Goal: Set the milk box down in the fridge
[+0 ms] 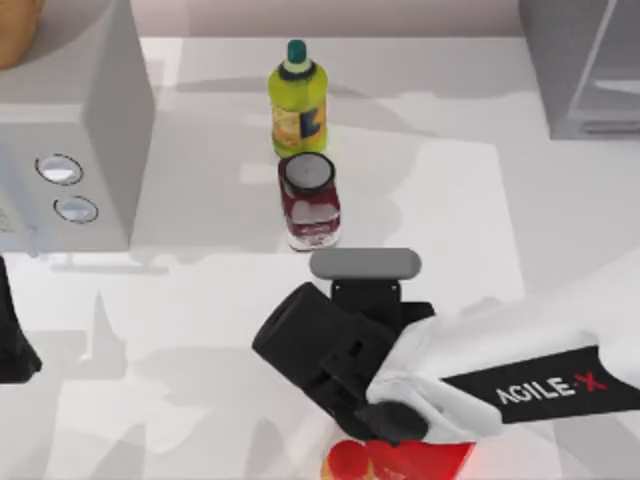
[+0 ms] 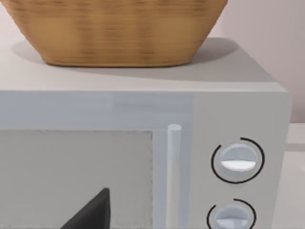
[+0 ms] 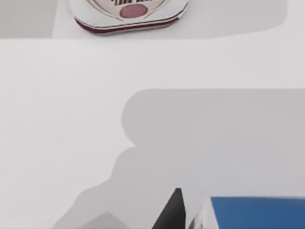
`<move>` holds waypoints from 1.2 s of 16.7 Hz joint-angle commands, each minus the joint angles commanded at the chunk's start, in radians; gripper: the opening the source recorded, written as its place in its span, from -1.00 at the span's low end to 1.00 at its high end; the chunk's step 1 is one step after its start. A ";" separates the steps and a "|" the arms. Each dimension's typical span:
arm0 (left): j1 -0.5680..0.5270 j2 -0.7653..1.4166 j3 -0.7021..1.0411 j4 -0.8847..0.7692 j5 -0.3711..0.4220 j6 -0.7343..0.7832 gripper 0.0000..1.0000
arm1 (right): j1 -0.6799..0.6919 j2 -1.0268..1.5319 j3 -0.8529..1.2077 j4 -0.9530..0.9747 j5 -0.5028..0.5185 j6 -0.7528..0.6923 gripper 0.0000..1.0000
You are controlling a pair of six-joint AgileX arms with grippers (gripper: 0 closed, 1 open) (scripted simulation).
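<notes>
On my right arm (image 1: 520,370) I read "AGILE·X" in white on its black band as it reaches over the worktop (image 1: 180,300), its tool (image 3: 178,210) just beside the milk box (image 3: 257,212); I cannot tell whether the fingers are spread or pinching. Ahead stands 1 dark red jar (image 1: 311,200) with a dark grey lid and 1 yellow-green bottle (image 1: 297,98), the fridge (image 1: 585,65) is at the far right, and a red box (image 1: 395,462) lies under the arm. My left tool (image 1: 15,330) is parked at the left edge, facing the grey box with 2 dials (image 2: 236,162) that carries a woven basket (image 2: 119,28); its fingers I cannot judge.
</notes>
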 joint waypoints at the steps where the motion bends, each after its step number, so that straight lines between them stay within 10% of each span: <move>1: 0.000 0.000 0.000 0.000 0.000 0.000 1.00 | 0.000 0.000 0.000 0.000 0.000 0.000 -0.51; 5: 0.000 0.000 0.000 0.000 0.000 0.000 1.00 | 0.000 0.000 0.000 0.000 0.000 0.000 -1.00; 20: 0.000 0.000 0.000 0.000 0.000 0.000 1.00 | -0.033 -0.104 0.049 -0.184 0.022 0.029 -1.00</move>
